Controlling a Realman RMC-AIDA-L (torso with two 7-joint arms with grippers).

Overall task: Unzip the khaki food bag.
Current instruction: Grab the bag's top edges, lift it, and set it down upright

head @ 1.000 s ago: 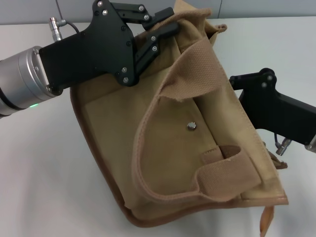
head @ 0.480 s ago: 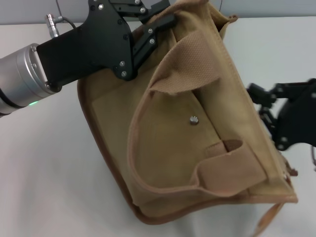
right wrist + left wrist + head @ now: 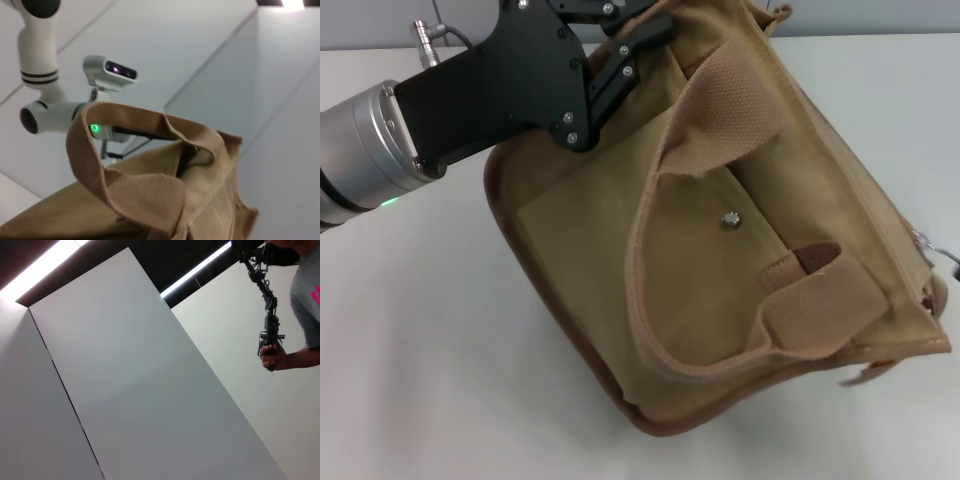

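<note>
The khaki food bag point(image 3: 700, 260) hangs tilted above the white table point(image 3: 420, 350), front pocket and metal snap point(image 3: 730, 218) facing up, one webbing handle point(image 3: 740, 100) looped over it. My left gripper point(image 3: 638, 45) is at the bag's far top corner, its black fingers shut on the fabric edge there. The zipper side runs along the bag's right edge, where a small silver piece point(image 3: 922, 240) shows. My right gripper is out of the head view. The right wrist view shows the bag point(image 3: 150, 200) and its handle point(image 3: 85, 150) close up, with no fingers visible.
The table is bare to the left and in front of the bag. The left wrist view points at white wall panels and a person's hand holding a device point(image 3: 272, 350). The right wrist view shows my left arm with its wrist camera point(image 3: 110, 70) behind the bag.
The bag has swung to the right, its lower corner now near the right edge. The right gripper has pulled away rightward and left the head view. The left gripper keeps its hold.
</note>
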